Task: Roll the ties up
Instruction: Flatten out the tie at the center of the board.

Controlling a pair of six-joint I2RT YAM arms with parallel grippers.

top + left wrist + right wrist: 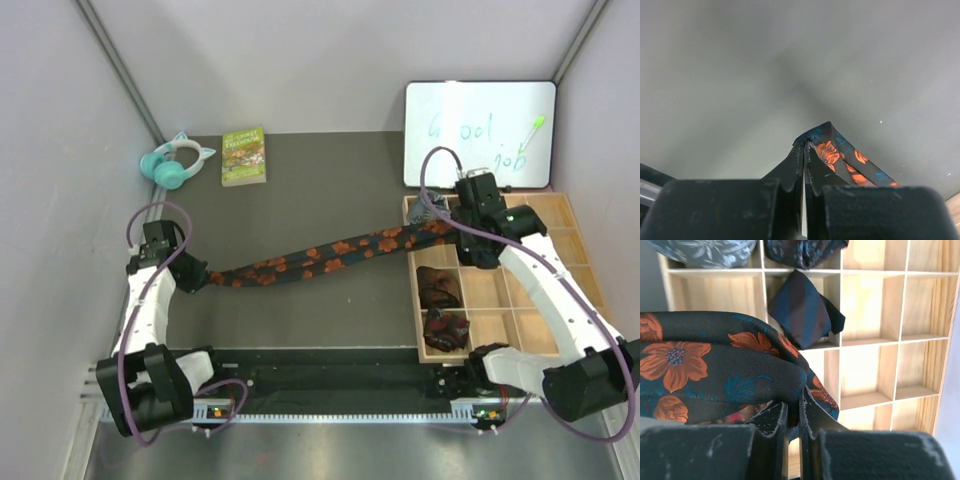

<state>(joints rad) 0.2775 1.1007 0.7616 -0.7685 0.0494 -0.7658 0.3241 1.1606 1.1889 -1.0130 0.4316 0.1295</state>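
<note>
A black tie with orange-red flowers hangs stretched over the dark table between my two grippers. My left gripper [197, 276] is shut on its narrow end; in the left wrist view the jaws [805, 146] pinch the folded tip of the tie [832, 151]. My right gripper [452, 226] is shut on the wide end above the wooden tray [490, 290]; in the right wrist view the fabric [715, 360] drapes over the closed fingertips [794, 407]. Rolled ties [438, 287] [447, 330] sit in tray compartments, with a striped dark one [802, 310] below the right gripper.
A whiteboard [480, 135] leans at the back right behind the tray. A green book [243, 155] and teal cat-ear headphones [177, 162] lie at the back left. Grey walls enclose the table on three sides. Many tray compartments [865, 305] hold nothing.
</note>
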